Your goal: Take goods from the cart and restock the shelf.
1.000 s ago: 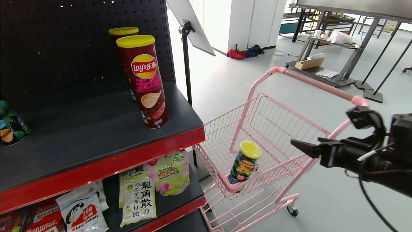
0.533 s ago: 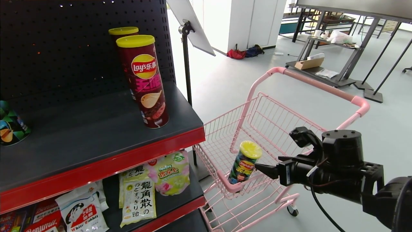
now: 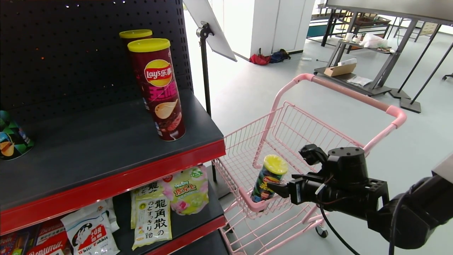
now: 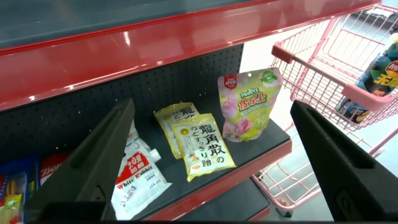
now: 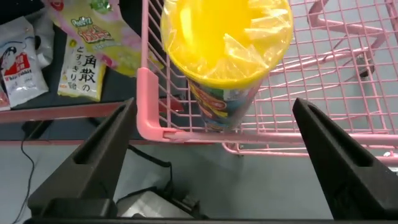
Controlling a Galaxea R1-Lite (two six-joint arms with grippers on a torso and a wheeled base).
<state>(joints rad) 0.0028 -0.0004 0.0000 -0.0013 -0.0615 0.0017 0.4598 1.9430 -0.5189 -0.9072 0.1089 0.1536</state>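
Observation:
A small chip can (image 3: 270,176) with a yellow lid stands upright in the front corner of the pink wire cart (image 3: 348,92). My right gripper (image 3: 286,169) is level with the can's upper part, just outside the cart's near wall, and open. In the right wrist view its fingers (image 5: 93,168) stand wide apart with the can (image 5: 227,50) between and ahead of them, untouched. My left gripper (image 4: 208,115) is open and empty in front of the lower shelf. On the top shelf (image 3: 106,184) stand two tall maroon cans (image 3: 157,88), one behind the other.
A green-patterned can (image 3: 12,136) sits at the shelf's far left. Snack bags (image 3: 152,216) lie on the lower shelf, among them a pale green pouch (image 4: 249,106). A black stand pole (image 3: 204,71) rises between shelf and cart. Tables (image 3: 371,71) stand far behind across open floor.
My right arm has swung left and down from beside the cart handle to the can. The can, the cart and the shelf goods have not moved.

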